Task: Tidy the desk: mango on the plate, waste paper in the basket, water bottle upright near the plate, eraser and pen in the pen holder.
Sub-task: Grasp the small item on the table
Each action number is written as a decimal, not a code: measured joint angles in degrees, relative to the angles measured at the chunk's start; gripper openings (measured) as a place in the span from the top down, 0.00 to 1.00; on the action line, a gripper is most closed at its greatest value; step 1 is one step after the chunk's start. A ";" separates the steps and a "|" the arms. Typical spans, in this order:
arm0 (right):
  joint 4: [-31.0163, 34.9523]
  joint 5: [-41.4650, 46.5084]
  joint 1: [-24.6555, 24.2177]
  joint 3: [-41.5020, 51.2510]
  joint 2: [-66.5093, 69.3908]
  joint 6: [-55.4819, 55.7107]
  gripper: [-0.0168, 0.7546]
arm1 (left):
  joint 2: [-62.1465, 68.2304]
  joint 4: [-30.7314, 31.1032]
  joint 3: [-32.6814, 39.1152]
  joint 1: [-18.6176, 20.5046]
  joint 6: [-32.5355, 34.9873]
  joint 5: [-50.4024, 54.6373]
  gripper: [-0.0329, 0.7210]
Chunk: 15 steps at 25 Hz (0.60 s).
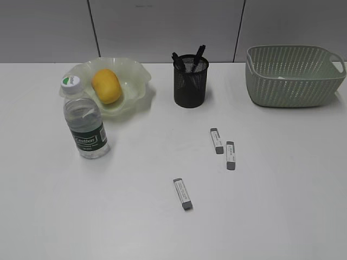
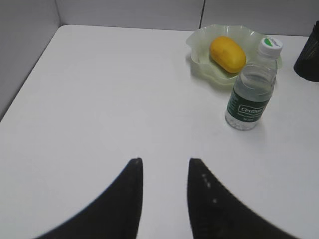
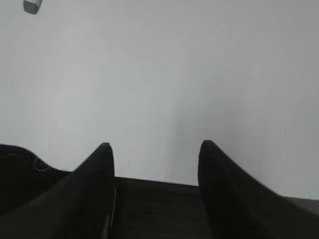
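The mango lies in the wavy green plate at the back left; both also show in the left wrist view, mango and plate. The water bottle stands upright in front of the plate, also in the left wrist view. The black mesh pen holder holds pens. Three erasers lie on the table. A bit of white shows inside the basket. My left gripper and right gripper are open and empty; neither shows in the exterior view.
The white table runs to a grey wall behind. The basket stands at the back right. An eraser end shows at the top left of the right wrist view. The table's front edge lies under the right gripper.
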 joint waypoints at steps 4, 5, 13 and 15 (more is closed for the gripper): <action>2.71 1.05 0.00 6.35 -16.61 -1.19 0.41 | 0.00 -0.13 0.00 0.00 0.00 0.00 0.65; 3.16 1.05 0.00 7.93 -21.02 -2.04 0.41 | 0.00 -0.13 0.00 0.00 0.00 0.00 0.65; 7.07 -2.69 0.00 14.81 -45.27 -6.68 0.42 | 9.66 -4.77 -0.11 0.00 7.75 -0.23 0.64; 7.84 -3.27 0.00 14.99 -45.80 -6.80 0.43 | 14.80 -7.52 -1.16 0.06 10.63 -1.12 0.63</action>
